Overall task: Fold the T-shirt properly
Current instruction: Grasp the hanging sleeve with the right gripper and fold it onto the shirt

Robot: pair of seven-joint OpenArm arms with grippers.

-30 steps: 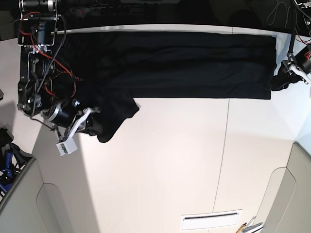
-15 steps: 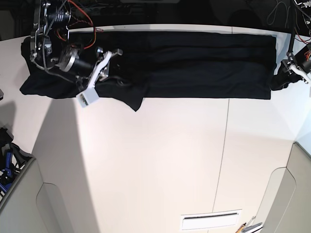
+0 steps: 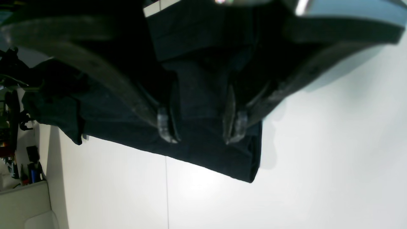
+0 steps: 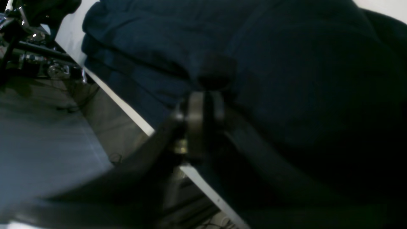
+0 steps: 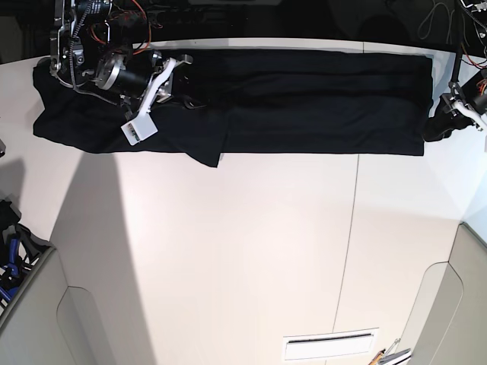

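Observation:
The black T-shirt (image 5: 304, 99) lies as a long folded band along the table's far edge. Its left end is rumpled, and a flap points toward me. My right gripper (image 5: 181, 80) sits on the shirt's left part. In the right wrist view it (image 4: 203, 95) is shut, with a bulge of the shirt (image 4: 286, 63) pinched at its tips. My left gripper (image 5: 440, 128) is at the shirt's right end near the front corner. In the left wrist view it (image 3: 200, 127) has its fingertips (image 3: 165, 127) apart over the shirt (image 3: 203, 156).
The white table (image 5: 243, 251) stretches toward me, with a seam (image 5: 351, 228) running front to back. A slotted white plate (image 5: 331, 346) lies near the front edge. Blue-and-black gear (image 5: 9, 258) sits off the table's left side. The table's far edge (image 4: 127, 108) drops off behind the shirt.
My right gripper has carried the shirt's hanging left part up and away from me onto the band. The left arm has not moved.

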